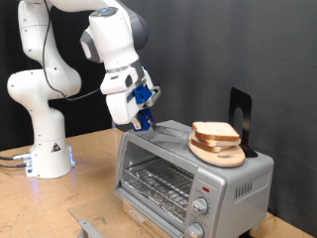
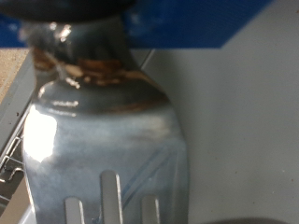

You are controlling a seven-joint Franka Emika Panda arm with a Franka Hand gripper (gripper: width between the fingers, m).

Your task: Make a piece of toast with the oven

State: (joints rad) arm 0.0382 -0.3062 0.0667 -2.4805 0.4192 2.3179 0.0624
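Spatula (image 2: 103, 149) pinched in gripper (image 1: 142, 121) above oven (image 1: 188, 174), whose top carries plate (image 1: 220, 156) with bread (image 1: 214, 133)

Count, exterior view:
- 1 white robot arm (image 1: 59, 79) w/ 1 blue-trimmed gripper (image 1: 144, 121).
- 1 small silver-grey metal toaster oven (image 1: 188, 174); 2 round knobs (image 1: 202, 206) on its front, 1 red mark (image 1: 205, 187) above them, 1 wire rack (image 1: 154, 178) inside, the glass door lowered.
- 2 pale bread slices w/ tan crust (image 1: 213, 132), stacked.
- 1 round wooden plate (image 1: 220, 155) under them, on oven top.
- 1 black upright stand (image 1: 241, 117).
- 1 wooden tabletop (image 1: 59, 203).

Wrist view: 1 shiny slotted metal spatula blade (image 2: 103, 140).
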